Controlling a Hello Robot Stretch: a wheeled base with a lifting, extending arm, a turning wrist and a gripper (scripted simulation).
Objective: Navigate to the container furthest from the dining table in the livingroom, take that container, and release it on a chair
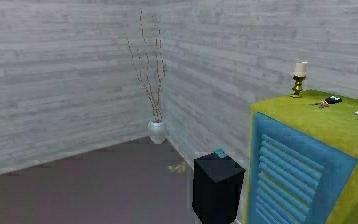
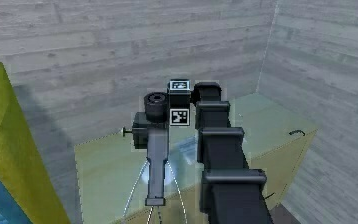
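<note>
Arm side view: dark square arm (image 2: 227, 170) extended over a pale tabletop (image 2: 277, 140), w/ two white marker squares (image 2: 179, 100) at its far end. Just left of the markers, gripper (image 2: 155, 196): dark body, thin pale fingers (image 2: 154, 170) pointing down-picture toward the near table edge. Can't tell whether fingers are spread or pressed together. Can't tell whether anything is held either, w/ tabletop right behind the far end.

Faint pale curved lines (image 2: 137, 188) on both sides of the gripper, low over the tabletop. These are the gripper's own thin fingers, not a container. Small dark item (image 2: 299, 132) well apart to the gripper's right on the same tabletop. Edge of a yellow-green cabinet (image 2: 7, 150) well apart to the gripper's left.

Forward view: prob. the same cabinet, yellow-green top over a blue slatted door (image 1: 297, 165), w/ a candle on a holder (image 1: 300, 80) on top. Black bin (image 1: 218, 188) just beside the cabinet. White vase w/ bare branches (image 1: 157, 128) in the far room corner. Judged to lie beyond the gripper's left, past the cabinet.

Key relation: vase or bin, both well off to the gripper's left, so a drive first.
</note>
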